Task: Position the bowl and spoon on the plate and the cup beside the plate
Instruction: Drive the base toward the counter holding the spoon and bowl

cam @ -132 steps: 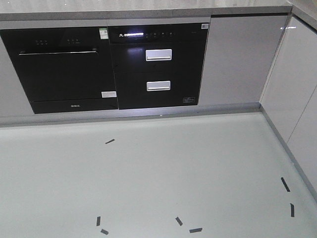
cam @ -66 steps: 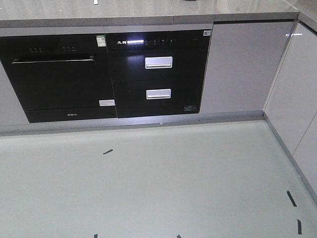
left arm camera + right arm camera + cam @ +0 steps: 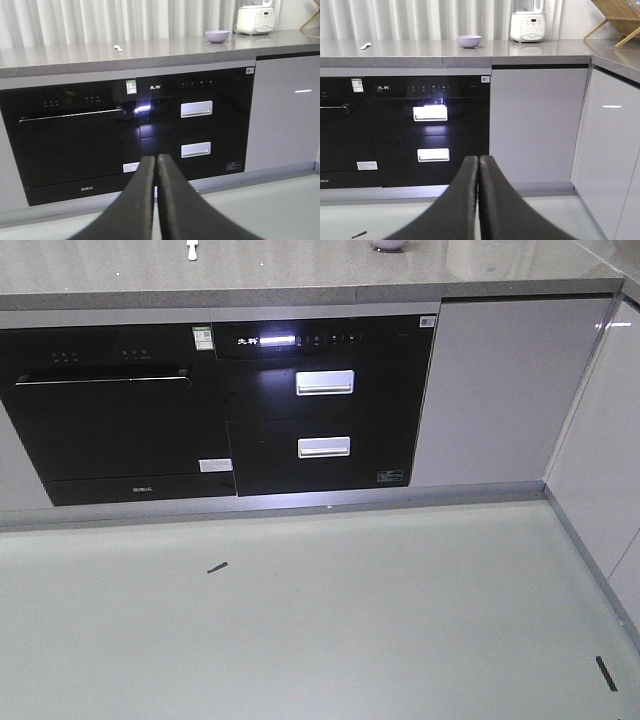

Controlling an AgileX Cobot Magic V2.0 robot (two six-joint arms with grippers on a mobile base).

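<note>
The lavender bowl (image 3: 217, 36) (image 3: 469, 41) (image 3: 389, 245) stands on the grey countertop (image 3: 75, 55), far ahead of both arms. The pale spoon (image 3: 118, 48) (image 3: 365, 46) (image 3: 192, 250) lies on the same counter to the bowl's left. The plate and the cup are out of view. My left gripper (image 3: 156, 159) is shut with nothing in it, held low in front of the black oven. Also shut and empty, my right gripper (image 3: 478, 160) points at the cabinet fronts below the counter.
A black oven (image 3: 110, 430) and a black drawer unit (image 3: 325, 405) fill the cabinet front. A white cooker (image 3: 255, 19) (image 3: 528, 24) stands on the counter at right, with a wooden rack (image 3: 620, 17) beyond. White cabinets (image 3: 600, 460) run along the right. Black tape marks (image 3: 217, 567) dot the floor.
The whole front view has slid downward over the last second. The counter top with the spoon and bowl has come into view at the top edge, and floor marks dropped out of frame.
</note>
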